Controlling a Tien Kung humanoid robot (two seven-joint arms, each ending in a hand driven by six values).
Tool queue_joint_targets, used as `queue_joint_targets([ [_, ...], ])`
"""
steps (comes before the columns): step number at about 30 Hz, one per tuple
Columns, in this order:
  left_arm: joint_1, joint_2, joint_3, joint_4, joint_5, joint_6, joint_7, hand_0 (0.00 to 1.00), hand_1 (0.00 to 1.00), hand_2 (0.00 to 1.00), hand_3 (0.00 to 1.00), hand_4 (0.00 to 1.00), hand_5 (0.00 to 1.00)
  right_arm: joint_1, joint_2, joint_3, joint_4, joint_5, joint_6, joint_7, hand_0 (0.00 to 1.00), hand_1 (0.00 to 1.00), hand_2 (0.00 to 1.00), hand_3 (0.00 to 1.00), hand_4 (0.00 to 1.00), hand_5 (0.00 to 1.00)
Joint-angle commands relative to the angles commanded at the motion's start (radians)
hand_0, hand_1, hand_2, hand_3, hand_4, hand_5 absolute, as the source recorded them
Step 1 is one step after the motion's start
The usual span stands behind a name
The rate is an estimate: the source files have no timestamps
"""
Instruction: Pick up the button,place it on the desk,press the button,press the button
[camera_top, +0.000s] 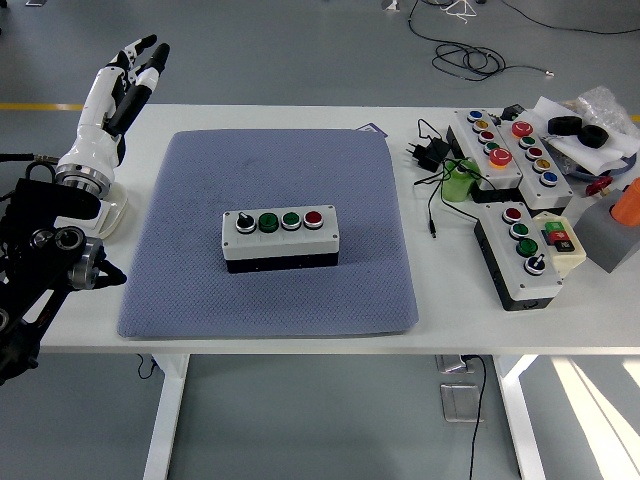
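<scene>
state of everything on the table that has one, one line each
button box: flat on the blue mat, untouched, buttons facing up
left hand: open, raised off the table's left edge, holding nothing
right hand: not in view
three control boxes: lying flat at the right side of the table
power adapter: on the table, not plugged in

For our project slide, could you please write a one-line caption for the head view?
Left hand raised open off the table's left side, button box resting on the blue mat.
</scene>
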Motion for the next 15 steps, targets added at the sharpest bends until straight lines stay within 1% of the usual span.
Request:
queue_joint_targets([
  [2,0.009,0.002,-0.022,0.014,-0.078,-0.005,-0.014,0.857,0.907,0.98,0.931,0.74,0.944,0.001,0.0,0.0,0.0,0.003,0.0,0.0,0.787,0.797,0.817,0.751,0.412,0.479],
  [3,0.015,0.004,-0.032,0.02,-0.124,-0.012,-0.019,0.848,0.901,0.97,0.925,0.726,0.983,0.002,0.0,0.0,0.0,0.004,0.0,0.001,0.787,0.797,0.817,0.751,0.412,0.479],
  [5,0.023,0.006,-0.041,0.029,-0.195,-0.02,-0.018,0.848,0.901,0.97,0.925,0.726,0.983,0.004,0.0,0.001,0.0,0.004,-0.001,0.0,0.787,0.797,0.817,0.751,0.412,0.479],
  [6,0.027,0.008,-0.044,0.033,-0.215,-0.024,-0.018,0.848,0.901,0.97,0.925,0.726,0.983,0.004,0.001,0.001,0.0,0.004,-0.001,0.0,0.787,0.797,0.817,0.751,0.412,0.479],
  [10,0.04,0.009,-0.052,0.047,-0.245,-0.044,-0.02,0.832,0.886,0.964,0.918,0.73,0.979,0.005,0.002,-0.001,0.0,0.006,-0.002,0.0,0.787,0.797,0.817,0.751,0.412,0.479],
  [14,0.048,0.009,-0.058,0.06,-0.271,-0.09,-0.018,0.832,0.886,0.964,0.918,0.73,0.979,0.006,0.003,0.002,0.0,0.003,-0.002,-0.001,0.787,0.797,0.817,0.751,0.412,0.479],
  [15,0.048,0.009,-0.06,0.062,-0.277,-0.104,-0.019,0.82,0.857,0.918,0.878,0.725,0.998,0.007,0.003,0.002,0.0,0.003,-0.002,-0.001,0.787,0.797,0.817,0.751,0.412,0.479],
])
